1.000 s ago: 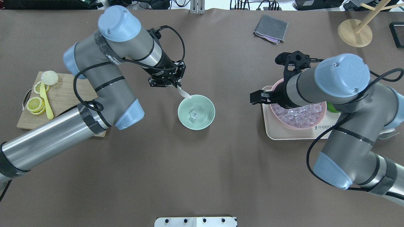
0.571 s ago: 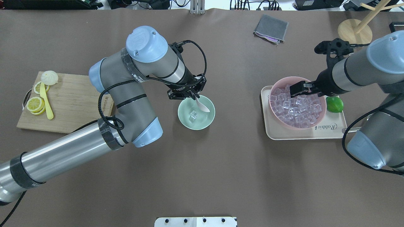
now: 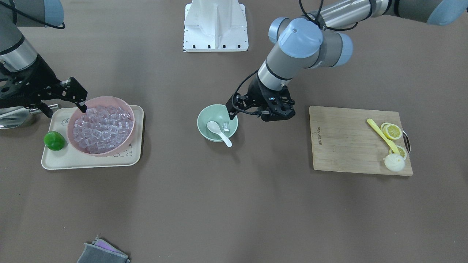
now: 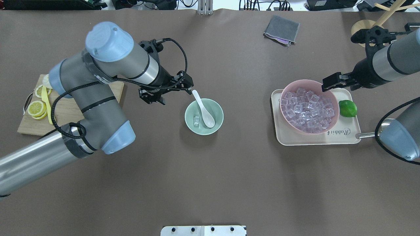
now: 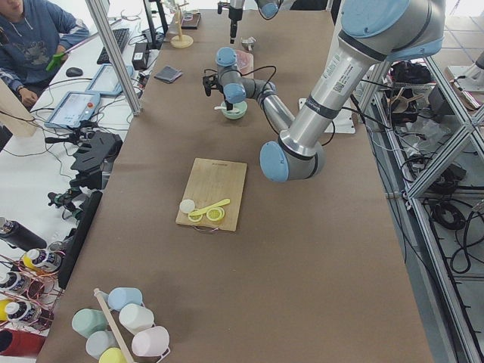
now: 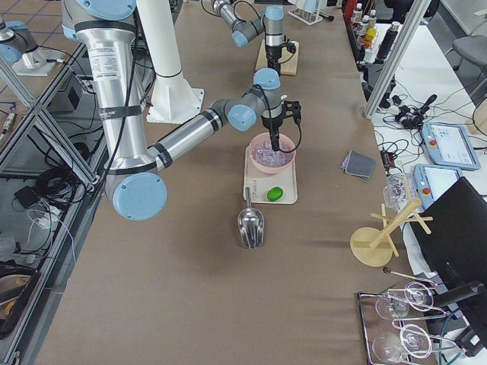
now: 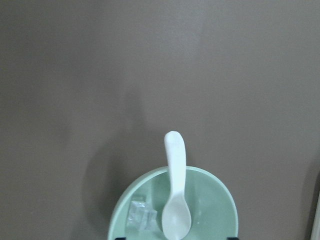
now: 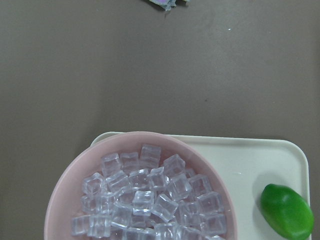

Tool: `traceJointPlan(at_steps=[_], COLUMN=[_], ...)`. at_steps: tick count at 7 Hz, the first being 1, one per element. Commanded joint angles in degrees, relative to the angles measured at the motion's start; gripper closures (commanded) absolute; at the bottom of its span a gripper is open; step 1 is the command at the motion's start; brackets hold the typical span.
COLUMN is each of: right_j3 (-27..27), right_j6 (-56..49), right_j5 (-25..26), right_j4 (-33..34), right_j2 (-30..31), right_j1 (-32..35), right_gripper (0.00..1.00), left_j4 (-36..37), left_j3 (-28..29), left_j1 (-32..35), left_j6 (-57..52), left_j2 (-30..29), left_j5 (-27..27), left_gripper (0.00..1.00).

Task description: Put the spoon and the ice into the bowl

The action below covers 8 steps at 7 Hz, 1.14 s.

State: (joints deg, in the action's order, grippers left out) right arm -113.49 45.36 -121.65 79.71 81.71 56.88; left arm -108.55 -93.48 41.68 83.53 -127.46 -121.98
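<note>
The mint-green bowl (image 4: pixel 219 124) stands mid-table. The white spoon (image 4: pixel 205 113) lies in it, scoop down inside, handle resting over the far-left rim. Two clear ice cubes lie in the bowl beside the scoop. My left gripper (image 4: pixel 185 87) is open and empty, just off the bowl's far-left rim by the handle tip. The left wrist view shows the spoon (image 7: pixel 176 200), the ice cubes (image 7: pixel 141 220) and the bowl (image 7: pixel 220 200). My right gripper (image 4: pixel 328 85) looks open and empty over the far right rim of the pink bowl.
The pink bowl (image 4: pixel 303 82) full of ice cubes stands on a cream tray (image 4: pixel 315 140) with a lime (image 4: pixel 347 108). A metal scoop (image 3: pixel 11 118) lies beside the tray. A cutting board (image 4: pixel 32 124) with lemon slices and a yellow utensil is at left. A grey cloth (image 4: pixel 282 29) lies at the back.
My left gripper has let go of the spoon, which now lies in the green bowl, and has drawn back to the left. My right gripper has moved right, toward the pink bowl's far right rim.
</note>
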Motion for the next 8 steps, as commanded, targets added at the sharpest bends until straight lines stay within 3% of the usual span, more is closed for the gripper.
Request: traceJointPlan(at_steps=[1,2,4,8], right_j3=[6.58,11.32,19.24,31.39], right_j6=[-14.6,-22.95,-36.77,-57.35], right_j5=[-6.38,-9.01,-11.05,-12.11], right_j4=[0.35,0.35,0.35,-0.26], right_j2=[0.03,-0.06,-0.41,0.11], right_j1=[10.04,15.4,22.54,28.0], right_gripper=[0.0,0.0,0.0,0.0], left_j4=[2.73,3.17,4.92,8.1], left_j3=[-4.76,-7.31,-7.25,-6.54], left_j1=[8.03,11.29,22.16,41.43], left_j6=[-10.41,-25.45,-45.64,-84.59], left_j2=[7.17,14.88,23.62,38.91], left_j5=[-3.43,-3.61,-8.41,-14.51], left_gripper=[0.02,0.02,0.02,0.02])
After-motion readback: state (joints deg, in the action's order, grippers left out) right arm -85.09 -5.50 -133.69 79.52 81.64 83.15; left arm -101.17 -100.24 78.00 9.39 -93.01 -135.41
